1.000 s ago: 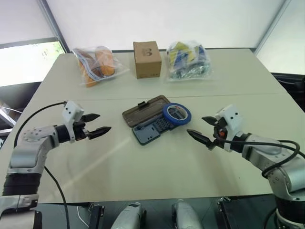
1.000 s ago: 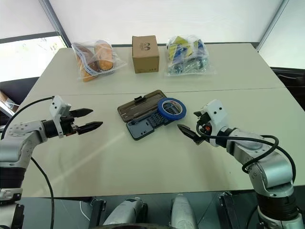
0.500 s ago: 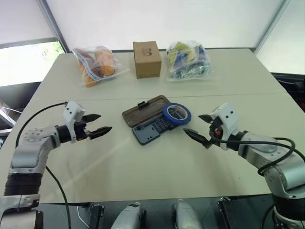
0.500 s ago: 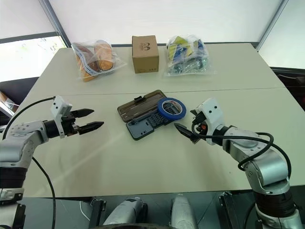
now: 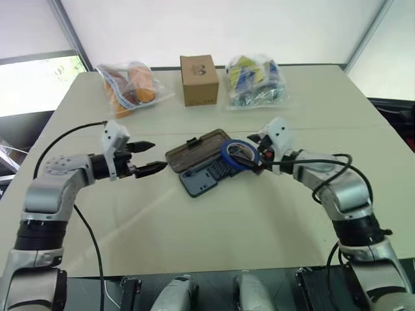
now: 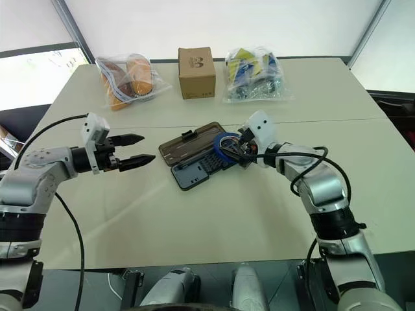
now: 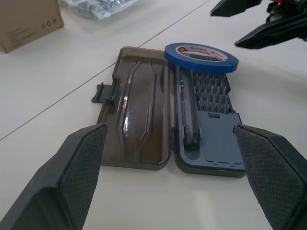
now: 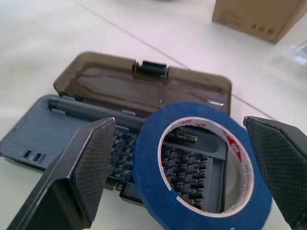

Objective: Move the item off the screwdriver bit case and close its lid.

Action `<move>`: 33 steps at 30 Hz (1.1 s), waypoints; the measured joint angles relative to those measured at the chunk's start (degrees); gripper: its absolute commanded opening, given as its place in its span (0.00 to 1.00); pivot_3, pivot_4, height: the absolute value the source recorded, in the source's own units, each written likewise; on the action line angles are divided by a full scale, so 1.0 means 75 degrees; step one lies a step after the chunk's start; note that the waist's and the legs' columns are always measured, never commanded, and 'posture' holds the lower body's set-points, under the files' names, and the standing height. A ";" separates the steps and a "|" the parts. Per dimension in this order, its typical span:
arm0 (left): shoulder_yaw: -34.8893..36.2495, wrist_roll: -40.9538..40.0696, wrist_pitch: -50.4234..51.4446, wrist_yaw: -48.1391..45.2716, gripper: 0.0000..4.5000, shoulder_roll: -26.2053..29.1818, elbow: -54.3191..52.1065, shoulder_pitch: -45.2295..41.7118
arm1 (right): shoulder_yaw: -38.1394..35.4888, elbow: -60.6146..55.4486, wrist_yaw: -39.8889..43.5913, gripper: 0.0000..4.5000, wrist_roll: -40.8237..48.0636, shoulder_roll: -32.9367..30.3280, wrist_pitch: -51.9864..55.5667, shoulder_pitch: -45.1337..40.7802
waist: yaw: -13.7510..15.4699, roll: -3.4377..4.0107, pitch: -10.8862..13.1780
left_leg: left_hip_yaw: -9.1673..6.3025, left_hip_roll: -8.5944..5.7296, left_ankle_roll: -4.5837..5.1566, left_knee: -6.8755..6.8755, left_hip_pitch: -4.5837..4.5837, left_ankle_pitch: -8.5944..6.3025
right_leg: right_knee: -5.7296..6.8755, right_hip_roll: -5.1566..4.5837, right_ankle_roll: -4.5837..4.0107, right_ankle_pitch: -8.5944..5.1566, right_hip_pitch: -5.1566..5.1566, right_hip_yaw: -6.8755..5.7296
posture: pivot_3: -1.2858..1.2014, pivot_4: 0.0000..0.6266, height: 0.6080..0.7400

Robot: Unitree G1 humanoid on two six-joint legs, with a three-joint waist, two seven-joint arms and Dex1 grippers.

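The right fingers (image 8: 91, 167) stand spread on either side of the blue tape (image 8: 201, 158), which rests on the open bit case (image 7: 206, 139); the left fingers (image 7: 81, 163) stand spread facing the lid (image 7: 139, 120).

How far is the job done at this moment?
Nothing is finished. The blue tape roll lies on the open screwdriver bit case; its lid lies flat open. The right gripper stands open around the roll, not gripping. Left: lift it off, close the lid.
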 measured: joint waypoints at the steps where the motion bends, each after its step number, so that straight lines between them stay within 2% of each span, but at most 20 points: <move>1: 0.0010 -0.0021 0.0000 0.0023 0.97 0.0001 -0.0094 0.0051 | 0.0109 0.0165 0.0172 0.98 -0.0052 0.0030 -0.0071 -0.0047 | -0.0006 0.0001 0.0000 | 0.0000 0.0000 0.0000 -0.0001 0.0001 0.0000 | 0.0000 0.0000 0.0000 0.0000 0.0000 0.0000 | 0.52 0.24 1.00; 9: 0.0033 -0.0053 -0.0010 0.0348 0.97 -0.0001 -0.0538 0.0815 | 0.0409 0.0490 0.1166 0.98 -0.0134 0.0015 -0.0195 -0.0090 | 0.0021 0.0003 0.0002 | -0.0002 0.0000 0.0000 0.0005 -0.0001 0.0000 | 0.0000 0.0001 0.0000 0.0000 0.0001 -0.0001 | 0.52 0.24 1.00; 15: 0.0011 0.0066 -0.0240 0.0562 0.97 -0.0002 -0.0692 0.0991 | 0.0472 0.1613 0.1462 0.98 -0.0383 0.0162 -0.0546 -0.0342 | 0.0021 0.0005 0.0003 | -0.0001 0.0000 0.0000 0.0004 0.0000 0.0000 | 0.0000 0.0000 0.0000 0.0000 0.0001 0.0000 | 0.52 0.24 1.00; 18: 0.0008 0.0069 -0.0271 0.0616 1.00 -0.0005 -0.0703 0.0991 | 0.0488 0.2120 0.1622 0.80 -0.0568 0.0232 -0.0862 -0.0562 | 0.0001 0.0004 0.0003 | 0.0001 0.0000 0.0000 0.0005 0.0002 0.0000 | 0.0000 0.0000 0.0000 0.0000 0.0003 0.0000 | 0.52 0.24 1.00; 22: 0.0008 0.0076 -0.0362 0.0661 1.00 -0.0039 -0.0703 0.0991 | 0.0452 0.2741 0.1635 0.33 -0.0854 0.0352 -0.1284 -0.0830 | -0.0005 0.0004 0.0003 | 0.0000 0.0001 -0.0001 0.0006 0.0004 0.0000 | 0.0002 0.0001 0.0000 0.0000 0.0004 -0.0001 | 0.52 0.24 1.00; 24: 0.0008 0.0079 -0.0377 0.0677 1.00 -0.0047 -0.0703 0.0991 | 0.0424 0.2817 0.1645 0.15 -0.0917 0.0357 -0.1363 -0.0851 | -0.0007 0.0004 0.0003 | 0.0000 0.0001 -0.0001 0.0006 0.0003 0.0000 | 0.0002 0.0001 0.0000 0.0000 0.0004 -0.0001 | 0.52 0.24 1.00; 25: 0.0008 0.0085 -0.0381 0.0694 1.00 -0.0052 -0.0703 0.0991 | 0.0417 0.2816 0.1670 0.11 -0.0953 0.0358 -0.1380 -0.0851 | -0.0006 0.0004 0.0003 | 0.0000 0.0000 -0.0001 0.0006 0.0003 0.0000 | 0.0002 0.0000 0.0000 0.0000 0.0004 -0.0001 | 0.52 0.24 1.00; 33: 0.0001 0.0136 -0.0428 0.0752 1.00 -0.0072 -0.0701 0.0992 | 0.0377 0.2562 0.1624 0.11 -0.1119 0.0360 -0.1368 -0.0747 | 0.0001 0.0005 0.0003 | -0.0001 0.0000 -0.0001 0.0005 0.0002 0.0000 | 0.0003 0.0000 0.0000 0.0000 0.0002 -0.0001 | 0.52 0.24 1.00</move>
